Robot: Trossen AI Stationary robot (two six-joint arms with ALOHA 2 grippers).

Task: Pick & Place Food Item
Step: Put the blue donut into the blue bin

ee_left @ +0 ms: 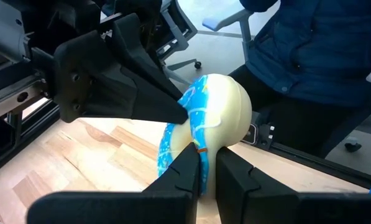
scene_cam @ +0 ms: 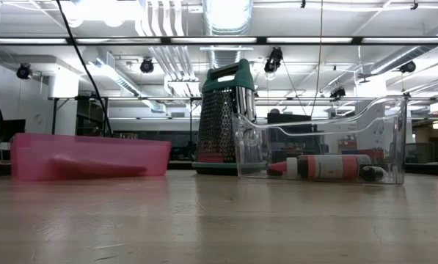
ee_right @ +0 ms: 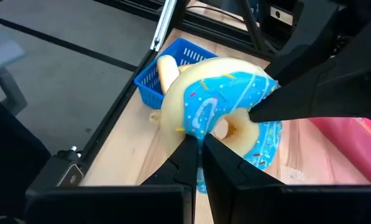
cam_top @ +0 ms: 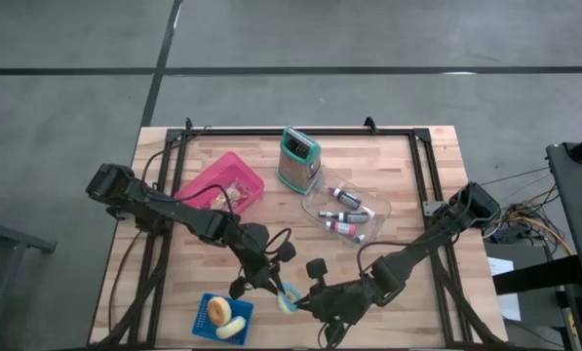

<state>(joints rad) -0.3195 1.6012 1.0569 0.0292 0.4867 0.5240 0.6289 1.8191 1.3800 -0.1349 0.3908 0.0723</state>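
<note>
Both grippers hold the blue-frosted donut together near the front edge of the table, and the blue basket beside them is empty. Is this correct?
Not quite: the blue basket is not empty. The high view shows two food items in it. The rest holds: the left gripper and right gripper both pinch the blue-frosted donut.

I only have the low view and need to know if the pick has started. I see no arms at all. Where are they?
Observer: Both meet near one table edge, outside your frame. The left end effector is shut on a blue-iced cream doughnut.
Operator: And the right one?
Observer: The right end effector is pinching the same doughnut from the opposite side.
Operator: Anything close by?
Observer: A small blue plastic basket sits beside them, already holding a plain tan ring doughnut and a pale yellow piece.
</note>
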